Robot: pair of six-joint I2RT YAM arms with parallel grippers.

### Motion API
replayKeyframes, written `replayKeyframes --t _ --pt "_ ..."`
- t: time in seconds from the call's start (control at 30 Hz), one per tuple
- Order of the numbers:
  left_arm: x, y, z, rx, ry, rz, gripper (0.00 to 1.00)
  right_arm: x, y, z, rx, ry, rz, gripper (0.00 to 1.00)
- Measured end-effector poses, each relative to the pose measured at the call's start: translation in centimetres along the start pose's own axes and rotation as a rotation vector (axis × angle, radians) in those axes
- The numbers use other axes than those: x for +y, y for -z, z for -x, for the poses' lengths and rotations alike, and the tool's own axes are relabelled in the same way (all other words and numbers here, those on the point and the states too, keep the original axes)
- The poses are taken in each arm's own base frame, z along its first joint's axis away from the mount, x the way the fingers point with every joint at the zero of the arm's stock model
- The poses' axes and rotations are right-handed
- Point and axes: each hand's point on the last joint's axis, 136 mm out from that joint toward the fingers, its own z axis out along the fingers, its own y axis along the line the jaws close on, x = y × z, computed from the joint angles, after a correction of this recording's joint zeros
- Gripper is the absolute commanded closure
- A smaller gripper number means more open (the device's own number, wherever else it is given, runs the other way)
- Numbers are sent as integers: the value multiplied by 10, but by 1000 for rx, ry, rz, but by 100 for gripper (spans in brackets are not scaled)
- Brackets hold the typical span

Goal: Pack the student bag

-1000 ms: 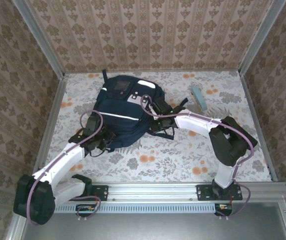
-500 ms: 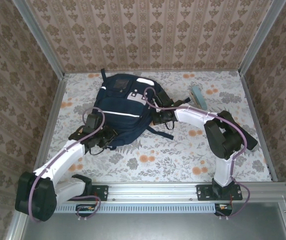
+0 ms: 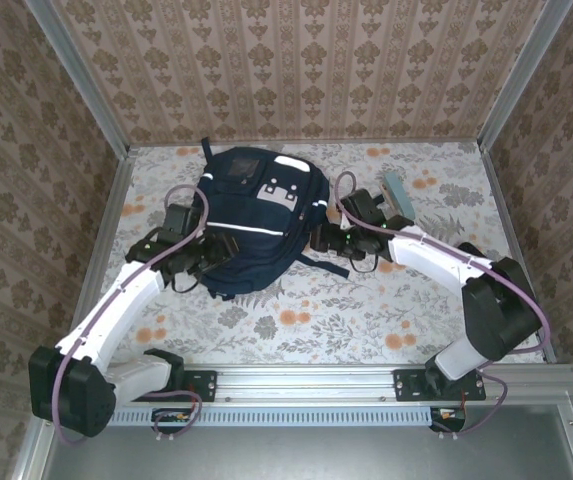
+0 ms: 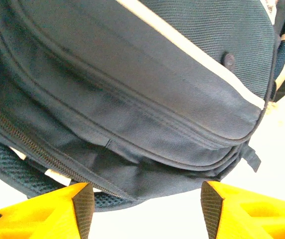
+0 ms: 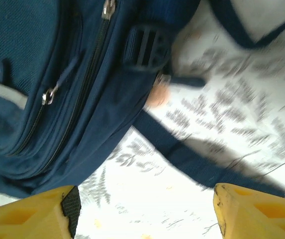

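Note:
The student bag (image 3: 251, 215), dark navy with a white stripe and grey-white patches, lies flat on the floral table (image 3: 366, 310). My left gripper (image 3: 213, 260) sits at the bag's near left edge, open. In the left wrist view its yellow fingertips (image 4: 78, 206) stand wide apart just short of the bag's bottom seam (image 4: 147, 179), with nothing between them. My right gripper (image 3: 326, 240) is open at the bag's right side. In the right wrist view the bag (image 5: 57, 89) with its zippers lies ahead on the left, and a navy strap (image 5: 192, 159) trails across the cloth.
A small teal object (image 3: 396, 193) lies at the back right of the table, just behind the right arm. Papered walls and metal rails close the table on three sides. Patterned cloth stretches in front of the bag towards the arm bases.
Both grippers have gone from shut to open and let go of the bag. The bag has stayed in about the same place. The right arm has drawn back to the right.

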Motion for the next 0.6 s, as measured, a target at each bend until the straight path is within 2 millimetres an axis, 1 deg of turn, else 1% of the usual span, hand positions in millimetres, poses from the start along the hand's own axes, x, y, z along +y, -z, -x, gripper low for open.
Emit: replayKeyframes --t 0.07,0.13,0.27,0.33,0.37,0.5,0.6 --pt "-6 1 4 -2 -42 5 37 7 -9 -15 34 -68 40 28" --pt "-14 1 8 -7 -86 10 37 21 -18 -27 62 -123 86 29" --pt "-28 0 17 -24 -148 16 36 52 -33 -33 84 -193 190 34" --pt "-34 -1 18 -31 -175 20 35 62 -43 -34 99 -231 237 37" --pt "-36 -2 18 -30 -184 21 35 64 -48 -34 107 -245 248 37" --pt "-37 -7 13 -17 -210 38 33 63 -66 -40 141 -300 260 47" --pt "-35 -8 14 -21 -215 49 32 63 -73 -41 155 -322 268 62"
